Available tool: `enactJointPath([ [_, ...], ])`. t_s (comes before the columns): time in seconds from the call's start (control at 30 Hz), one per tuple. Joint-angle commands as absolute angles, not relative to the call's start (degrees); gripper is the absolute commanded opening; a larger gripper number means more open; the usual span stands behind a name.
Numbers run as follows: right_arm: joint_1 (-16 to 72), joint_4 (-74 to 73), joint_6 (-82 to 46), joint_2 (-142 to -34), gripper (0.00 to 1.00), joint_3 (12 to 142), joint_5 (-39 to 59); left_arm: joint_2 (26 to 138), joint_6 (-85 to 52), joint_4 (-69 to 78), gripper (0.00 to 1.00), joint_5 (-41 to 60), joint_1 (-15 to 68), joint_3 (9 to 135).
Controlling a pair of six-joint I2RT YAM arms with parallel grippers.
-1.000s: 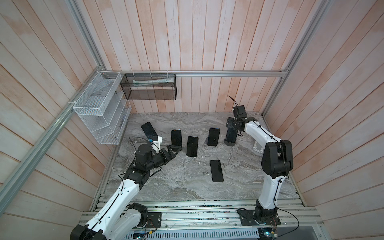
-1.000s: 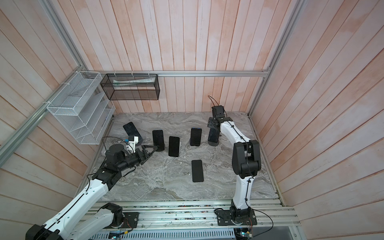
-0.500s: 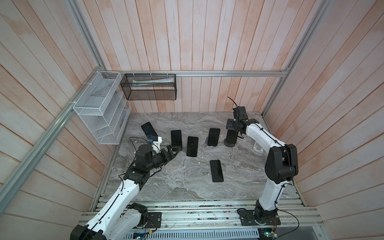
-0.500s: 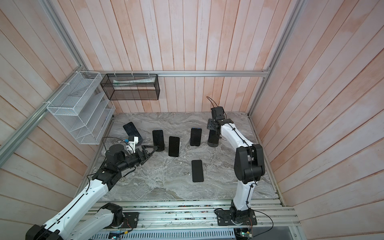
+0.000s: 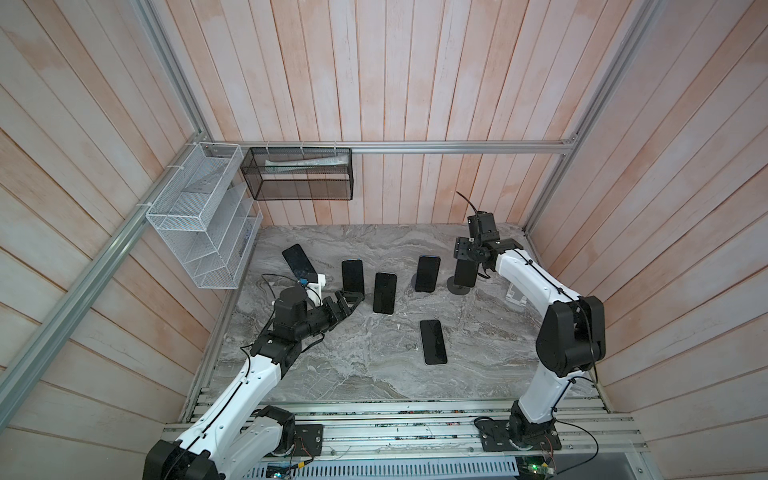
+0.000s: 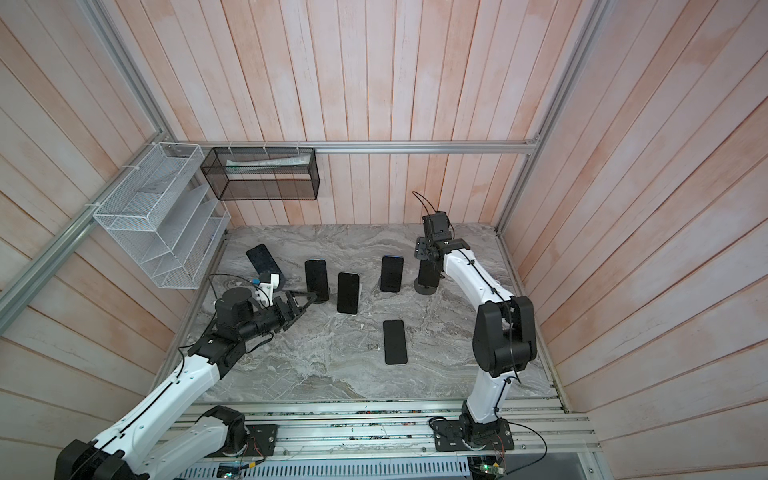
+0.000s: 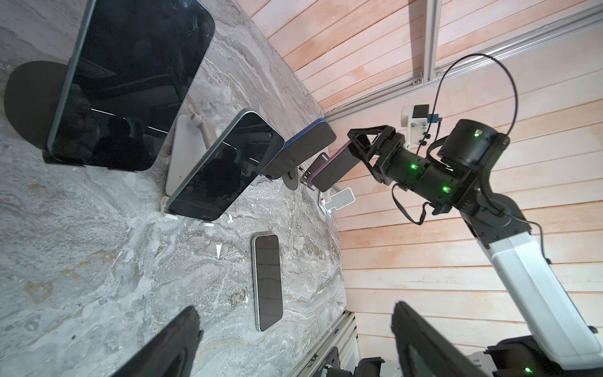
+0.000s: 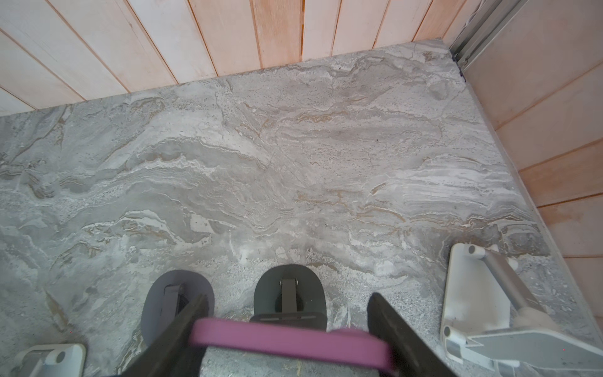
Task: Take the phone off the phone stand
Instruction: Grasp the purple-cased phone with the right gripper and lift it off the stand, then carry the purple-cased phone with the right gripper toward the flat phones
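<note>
Closest to my base, a flat phone [image 5: 433, 341] lies face up on the table [image 8: 293, 147], off any stand. A little farther out my left gripper [image 5: 353, 299] hovers with its fingers apart and nothing between them, just beside the left stand phone [image 5: 352, 276]. Past it stand the middle stand phone [image 5: 384, 293] and the blue phone [image 5: 428, 273], each propped on its own stand.

Farthest out, near the back right corner, is the job in hand. My right gripper [image 7: 355, 147] comes down over the upper end of the purple phone [image 7: 332, 166], one finger on each long edge. As far as I can tell they are clamped on it. The purple phone is off the cradle of the dark stand [image 8: 267, 297], and its lower end looks clear of the cradle's lip.

I judge the grip made and the lift under way. Next I should draw the purple phone farther up, not pull outward, since the dark stand could tip or drag. The grey stand [image 8: 163, 293] and the white stand [image 8: 473, 293] sit close on either side, so the lift wants to be straight.
</note>
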State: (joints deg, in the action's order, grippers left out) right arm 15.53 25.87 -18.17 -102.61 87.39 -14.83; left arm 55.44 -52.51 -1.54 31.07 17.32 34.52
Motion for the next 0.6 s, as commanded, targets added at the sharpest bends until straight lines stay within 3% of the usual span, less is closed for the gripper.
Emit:
enactJointPath([
  [0.0, 15.92, 26.26, -17.21, -99.26, 0.66, 88.46, -16.42, 55.55, -47.56, -2.94, 0.94, 29.67, 17.49, 37.7],
  [0.2, 16.81, 28.72, -15.75, -96.98, 0.65, 88.68, -16.72, 55.78, -45.38, -3.58, 0.94, 29.41, 17.47, 39.03],
  [0.57, 21.85, 36.53, -14.67, -83.18, 0.64, 73.16, -16.98, 56.91, -50.19, 4.2, 0.94, 32.71, 19.09, 33.73],
])
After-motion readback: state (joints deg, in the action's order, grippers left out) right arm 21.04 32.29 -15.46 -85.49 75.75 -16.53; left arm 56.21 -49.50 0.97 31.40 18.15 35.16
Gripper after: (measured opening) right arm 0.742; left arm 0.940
